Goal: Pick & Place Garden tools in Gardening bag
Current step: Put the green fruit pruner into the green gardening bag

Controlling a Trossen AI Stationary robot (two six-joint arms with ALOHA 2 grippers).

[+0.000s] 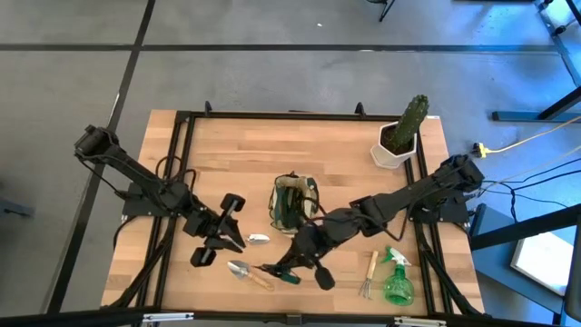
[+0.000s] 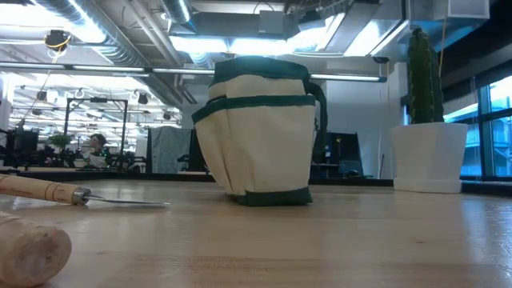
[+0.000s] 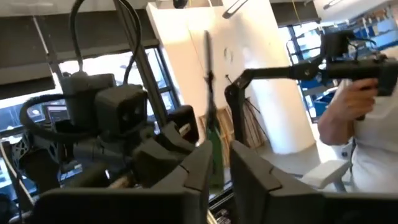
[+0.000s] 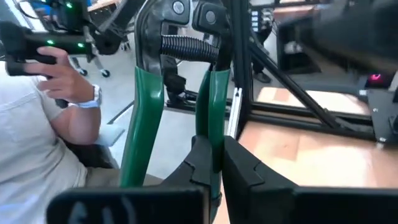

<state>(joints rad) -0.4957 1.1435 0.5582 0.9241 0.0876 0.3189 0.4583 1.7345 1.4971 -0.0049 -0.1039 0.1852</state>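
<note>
- Right wrist view: the right gripper (image 4: 214, 158) is pinched on one green handle of the pruners (image 4: 208, 106)
- High view: that gripper sits just in front of the gardening bag (image 1: 292, 203)
- Left gripper (image 1: 238, 243), left of the bag, has fingers slightly parted, with nothing in them
- Trowel (image 1: 247, 272) lies front-left of the bag; hand fork (image 1: 368, 275) and spray bottle (image 1: 397, 282) front-right
</note>
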